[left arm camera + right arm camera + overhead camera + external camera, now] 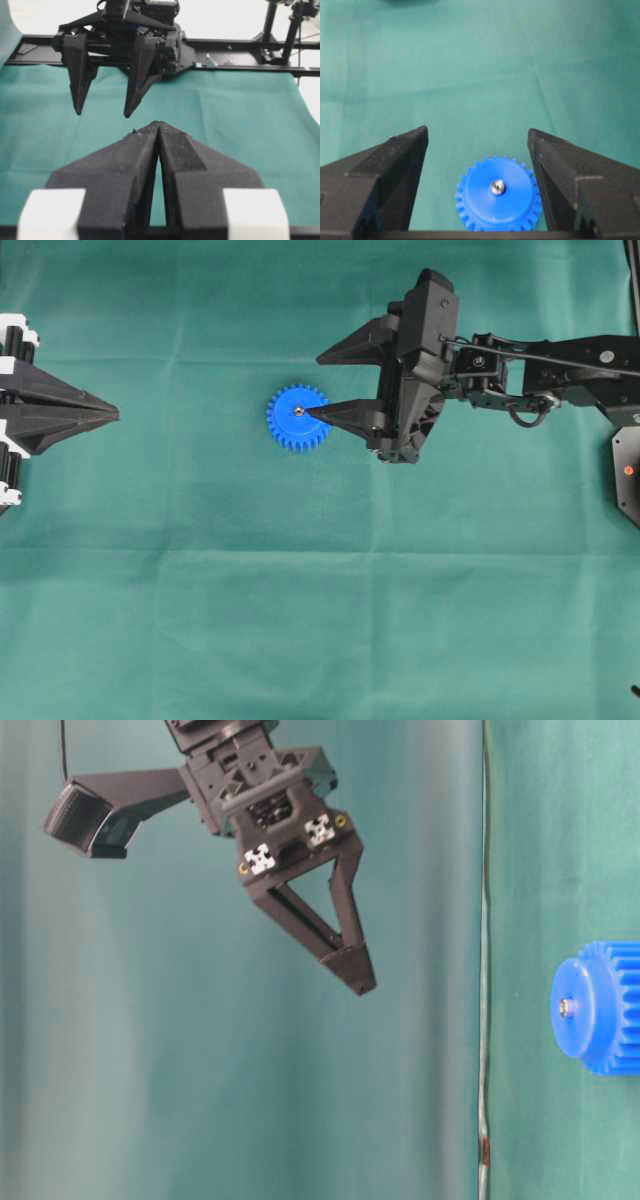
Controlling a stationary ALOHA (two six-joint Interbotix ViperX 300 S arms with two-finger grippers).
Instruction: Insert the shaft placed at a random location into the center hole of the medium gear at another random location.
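The blue gear (298,418) lies flat on the green cloth (300,590), and everything else is easiest placed from it. The pin (299,411) sits in the hole at the middle of the gear's hub — its shiny round end shows there in the right wrist view (497,187) and again as a small silver dot on the hub face in the table-level view (567,1007).

The right claw (320,386) is just beside the gear, on the side away from the left arm, and its jaws are spread wide with nothing between them. From overhead, one fingertip (312,412) overlaps the gear's hub next to the pin, while the other points well clear of the gear. In the right wrist view the two fingers flank the gear (498,200) without visibly touching it; in the left wrist view they hang above the cloth.

The left claw (113,414) is well apart from the gear, at the far edge of the cloth — its jaws pressed together to a point, holding nothing.
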